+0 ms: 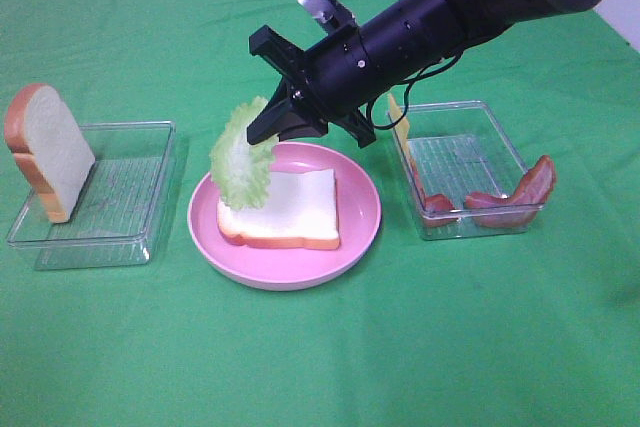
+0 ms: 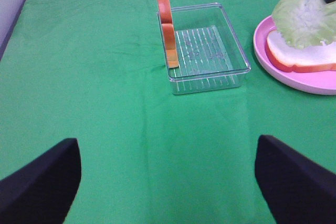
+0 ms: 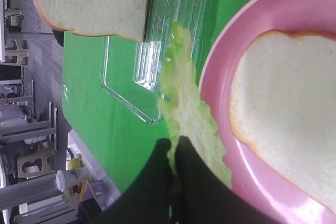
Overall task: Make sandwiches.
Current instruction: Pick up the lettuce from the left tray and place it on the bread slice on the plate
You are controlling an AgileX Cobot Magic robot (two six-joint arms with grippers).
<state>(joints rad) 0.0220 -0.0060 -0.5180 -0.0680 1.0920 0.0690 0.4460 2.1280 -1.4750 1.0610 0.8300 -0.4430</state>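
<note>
Fingers of the right gripper pinched tight on the lettuce leaf, hanging over the bread slice on the pink plate. Its lower edge is possibly touching, hard to call. The cheese sits half hidden behind the arm. A second slice leans on the left tray rim. The left gripper is spread wide over open green cloth.

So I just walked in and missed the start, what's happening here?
A two-armed robot is building a sandwich. Its right hand is shut on a lettuce leaf, holding it over the left end of the bread slice on the pink plate. The left hand hangs open over the green cloth, holding nothing. A second bread slice leans in the left tray; bacon and cheese sit in the right tray.
</note>
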